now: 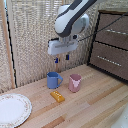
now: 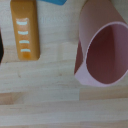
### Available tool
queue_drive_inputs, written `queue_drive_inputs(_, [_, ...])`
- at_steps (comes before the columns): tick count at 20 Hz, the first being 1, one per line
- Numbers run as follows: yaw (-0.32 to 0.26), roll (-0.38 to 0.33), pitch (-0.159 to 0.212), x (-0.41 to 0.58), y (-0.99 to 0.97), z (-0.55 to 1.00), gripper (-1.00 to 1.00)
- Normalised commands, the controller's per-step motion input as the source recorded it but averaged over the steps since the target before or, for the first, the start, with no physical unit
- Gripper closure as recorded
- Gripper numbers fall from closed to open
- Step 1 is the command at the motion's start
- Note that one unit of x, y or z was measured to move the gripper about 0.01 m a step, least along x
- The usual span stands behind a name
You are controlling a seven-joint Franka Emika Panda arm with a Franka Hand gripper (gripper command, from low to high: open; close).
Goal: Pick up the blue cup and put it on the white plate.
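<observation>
Light wooden table (image 1: 95,102) carried the blue cup (image 1: 53,80) near centre, white plate (image 1: 13,109) at its 8 o'clock, pink cup (image 1: 75,82) at 3; gripper (image 1: 61,59) hung above, fingers spread and empty, approach stage, descent onto the blue cup judged next.

Pink cup (image 1: 75,82): upright on the counter; the wrist view (image 2: 102,50) shows its open mouth.
Orange block (image 1: 57,96): small, oblong, lying flat near the pink cup; white markings visible in the wrist view (image 2: 26,30).
Counter (image 1: 95,107): light wooden planks.
Dresser (image 1: 111,42): dark wood drawers, at the exterior view's right.
Backdrop (image 1: 30,35): woven beige screen.
</observation>
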Motion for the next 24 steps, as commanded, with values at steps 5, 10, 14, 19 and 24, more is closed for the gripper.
queue_drive_inputs(5, [0.154,-0.016,0.05,0.473,-0.09,-0.29,-1.0])
queue_drive_inputs(10, [0.126,-0.028,0.01,0.456,-0.03,-0.27,-1.0])
queue_drive_inputs(14, [0.016,-0.029,0.021,0.331,0.0,-0.3,-1.0])
queue_drive_inputs(19, [-0.032,-0.029,0.021,0.293,0.0,-0.32,-1.0])
queue_drive_inputs(24, [-0.099,-0.003,0.039,0.261,0.0,-0.23,1.0])
